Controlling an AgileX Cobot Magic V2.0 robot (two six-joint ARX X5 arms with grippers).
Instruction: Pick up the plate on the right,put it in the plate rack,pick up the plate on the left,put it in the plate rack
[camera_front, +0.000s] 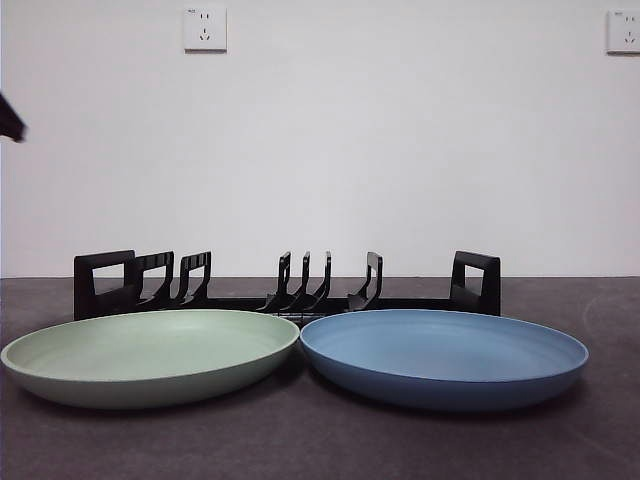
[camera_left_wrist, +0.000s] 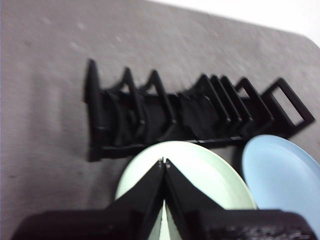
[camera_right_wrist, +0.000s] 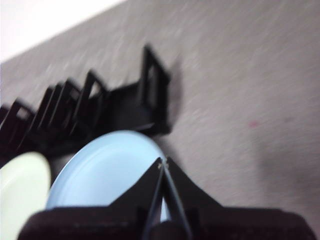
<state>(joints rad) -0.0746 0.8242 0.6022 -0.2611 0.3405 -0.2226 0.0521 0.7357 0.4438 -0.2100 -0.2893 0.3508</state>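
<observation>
A blue plate (camera_front: 445, 356) lies flat on the table at the right, and a pale green plate (camera_front: 150, 353) lies flat at the left, their rims nearly touching. Behind them stands the black plate rack (camera_front: 290, 288), with nothing in its slots. My left gripper (camera_left_wrist: 164, 162) hangs shut above the green plate (camera_left_wrist: 200, 172), holding nothing. Shut too, my right gripper (camera_right_wrist: 162, 164) hovers over the blue plate (camera_right_wrist: 107, 167) with the rack (camera_right_wrist: 90, 107) beyond it. In the front view only a black tip (camera_front: 10, 120) of an arm shows at the upper left edge.
The table is a dark grey mat (camera_front: 320, 445) against a white wall with two sockets (camera_front: 204, 28). Bare mat lies in front of the plates and to either side of the rack.
</observation>
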